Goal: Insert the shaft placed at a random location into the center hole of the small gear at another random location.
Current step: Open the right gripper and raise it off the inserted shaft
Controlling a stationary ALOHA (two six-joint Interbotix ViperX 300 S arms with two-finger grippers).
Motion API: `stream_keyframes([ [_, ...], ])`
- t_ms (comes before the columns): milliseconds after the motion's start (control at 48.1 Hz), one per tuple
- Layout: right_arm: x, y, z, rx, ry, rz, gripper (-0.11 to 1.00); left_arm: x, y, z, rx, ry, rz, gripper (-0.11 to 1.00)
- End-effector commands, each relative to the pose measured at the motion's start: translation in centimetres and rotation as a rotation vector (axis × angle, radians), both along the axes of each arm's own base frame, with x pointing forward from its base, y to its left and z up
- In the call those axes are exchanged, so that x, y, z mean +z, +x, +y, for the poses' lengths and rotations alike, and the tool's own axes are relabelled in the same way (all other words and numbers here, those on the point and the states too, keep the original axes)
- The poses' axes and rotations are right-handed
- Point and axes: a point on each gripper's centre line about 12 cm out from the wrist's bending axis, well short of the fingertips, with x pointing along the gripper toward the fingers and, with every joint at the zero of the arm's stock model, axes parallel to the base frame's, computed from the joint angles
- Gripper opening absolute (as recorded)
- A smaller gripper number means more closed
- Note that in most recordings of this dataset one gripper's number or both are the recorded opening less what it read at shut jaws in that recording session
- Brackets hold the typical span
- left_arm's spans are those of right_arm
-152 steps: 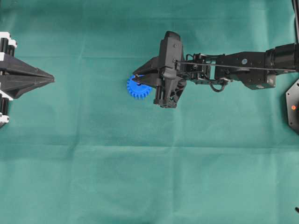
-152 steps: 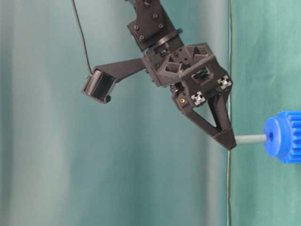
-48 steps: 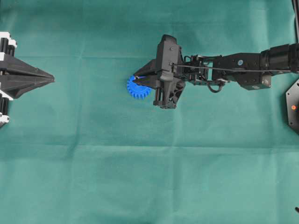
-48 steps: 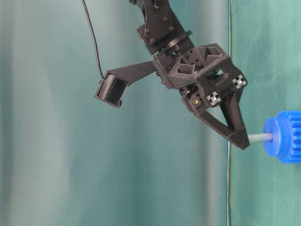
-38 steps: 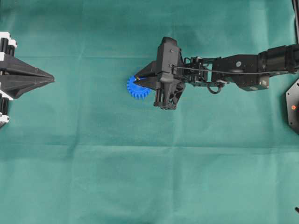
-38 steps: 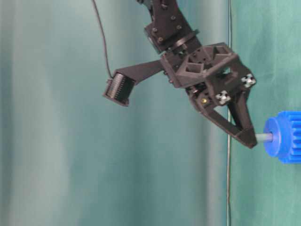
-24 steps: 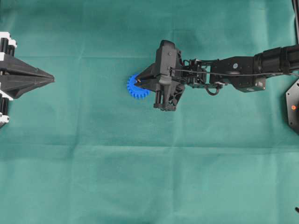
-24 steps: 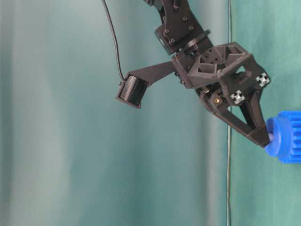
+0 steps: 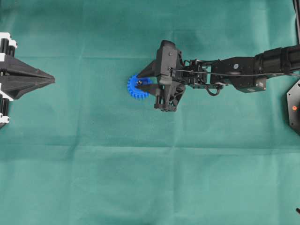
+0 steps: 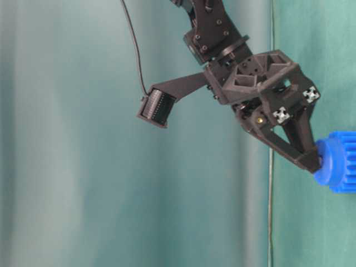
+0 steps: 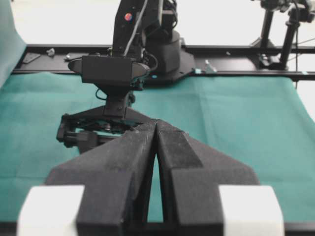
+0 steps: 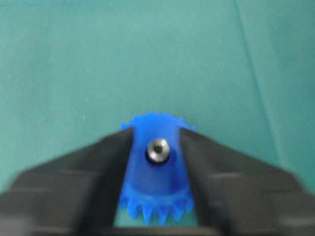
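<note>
The shaft (image 12: 157,150) sat in the center hole of the small gear (image 9: 137,89), above mid-tabletop. The right gripper (image 12: 156,147) stood apart, straddling the hub. The shaft looked stiff, light, slippery (best pinched across its sides) — the left gripper (image 11: 156,142) was pressed together, idle.

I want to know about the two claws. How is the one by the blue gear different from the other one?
The right gripper is open, its fingers on either side of the small gear; the left gripper is shut on nothing. The right reaches to mid-cloth; the left sits at the edge. Both are black.
</note>
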Motion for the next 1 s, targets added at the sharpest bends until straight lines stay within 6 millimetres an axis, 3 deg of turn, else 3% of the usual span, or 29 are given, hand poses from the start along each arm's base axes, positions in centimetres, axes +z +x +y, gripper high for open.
stream_keyframes([
  [0, 1.2, 0.4, 0.0, 0.002, -0.008, -0.039, 0.64, 0.7, 0.2, 0.0, -0.001, 0.003, -0.015, 0.0],
  [62, 1.1, 0.4, 0.0, 0.002, -0.008, -0.038, 0.82, 0.7, 0.2, 0.0, -0.001, 0.003, -0.015, 0.0],
  [104, 1.2, 0.4, 0.0, 0.002, -0.008, -0.041, 0.86, 0.6, 0.2, 0.0, -0.001, 0.003, -0.014, 0.0],
  [270, 1.9, 0.4, 0.1, 0.004, -0.01, -0.054, 0.77, 0.7, 0.2, 0.0, -0.001, 0.003, -0.015, 0.0],
  [603, 5.7, -0.2, 0.1, 0.004, -0.019, -0.137, 0.77, 0.6, 0.2, 0.0, -0.001, 0.001, -0.014, 0.0],
  [978, 5.3, -1.9, 0.3, -0.007, -0.004, -0.117, 0.77, 0.7, 0.2, 0.0, -0.001, 0.001, -0.015, 0.0],
])
